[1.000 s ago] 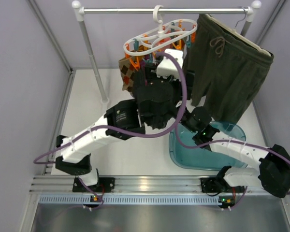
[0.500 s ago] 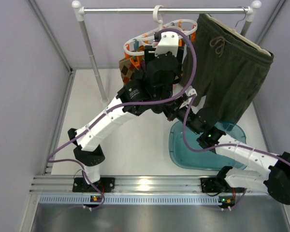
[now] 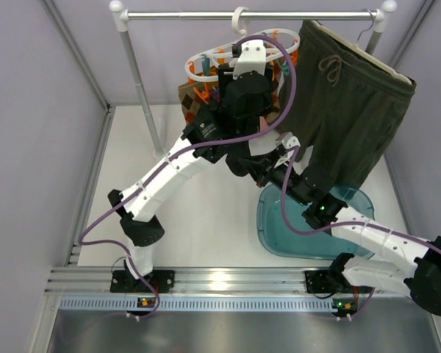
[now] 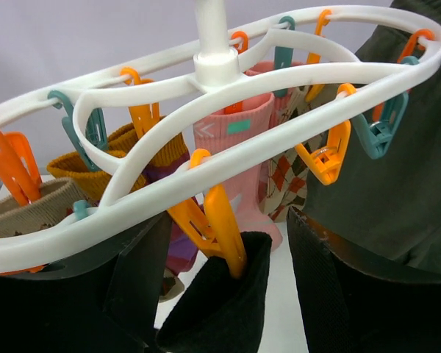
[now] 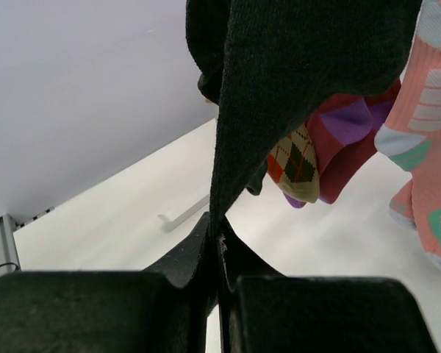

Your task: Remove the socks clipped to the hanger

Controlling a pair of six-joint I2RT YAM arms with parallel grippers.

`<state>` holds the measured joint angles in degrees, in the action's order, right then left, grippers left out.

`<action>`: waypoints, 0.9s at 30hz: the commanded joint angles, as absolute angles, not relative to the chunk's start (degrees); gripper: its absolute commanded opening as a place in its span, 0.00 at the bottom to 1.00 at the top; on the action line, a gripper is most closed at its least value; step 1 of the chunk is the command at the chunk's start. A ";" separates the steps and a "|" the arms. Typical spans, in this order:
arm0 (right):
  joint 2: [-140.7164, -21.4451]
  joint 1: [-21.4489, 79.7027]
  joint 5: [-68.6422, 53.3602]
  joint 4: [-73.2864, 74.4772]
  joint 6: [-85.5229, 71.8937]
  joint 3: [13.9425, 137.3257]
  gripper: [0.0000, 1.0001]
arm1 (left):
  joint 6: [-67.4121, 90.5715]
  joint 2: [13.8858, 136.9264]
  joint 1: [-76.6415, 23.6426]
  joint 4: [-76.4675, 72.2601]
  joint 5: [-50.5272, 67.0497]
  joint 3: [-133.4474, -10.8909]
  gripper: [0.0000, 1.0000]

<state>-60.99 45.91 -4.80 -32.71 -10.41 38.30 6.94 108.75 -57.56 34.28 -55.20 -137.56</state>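
While the white plastic oval ring hanger (image 4: 219, 65) hangs by its hook from a long metal rail (image 3: 191, 15) at the far side of the table (image 3: 198, 228), both arms reach up to it. The left gripper (image 4: 228, 222) sits just under the near edge of the ring. Its two dark fingers (image 4: 125, 294) are spread wide apart, one on each side of an orange plastic clip (image 4: 222, 213). That clip bites the top of a soft black sock (image 4: 220, 301), which hangs between the fingers; whether they touch it cannot be told.

Lower down, the right gripper (image 5: 219, 246) has its fingers pressed tightly together, pinching the bottom edge of a black sock. This is the same sock.

Other socks dangle from orange and teal clips around the ring: a pink sock with teal marks (image 4: 235, 140), a brown-orange argyle sock (image 4: 287, 173), a magenta and purple sock (image 5: 345, 140) and mustard-yellow socks (image 4: 81, 173).

Large dark olive drawstring shorts (image 3: 345, 110) hang from the rail just right of the hanger. A translucent teal plastic tub (image 3: 263, 220) rests on the table, near and to the right.
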 commanded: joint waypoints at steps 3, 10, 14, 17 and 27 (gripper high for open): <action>-58.98 46.85 -6.77 -31.56 -8.97 39.90 0.00 | 8.26 109.60 -56.08 33.05 -54.41 -137.81 0.73; -58.27 46.93 -7.73 -30.50 -8.70 39.64 0.00 | 9.32 110.04 -54.49 32.87 -50.63 -138.34 0.63; -57.83 46.93 -7.38 -29.62 -8.26 39.29 0.00 | 9.05 110.56 -54.14 32.87 -49.13 -139.74 0.32; -55.82 46.93 -6.42 -28.48 -8.44 37.97 0.00 | 8.79 110.83 -54.05 32.78 -48.69 -140.62 0.04; -34.74 46.93 4.73 -9.26 -12.83 29.80 0.00 | 9.67 109.60 -53.88 32.70 -46.15 -139.31 0.00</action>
<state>-40.73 46.06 -0.47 -18.74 -10.59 31.14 9.13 110.91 -54.26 34.83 -48.62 -138.56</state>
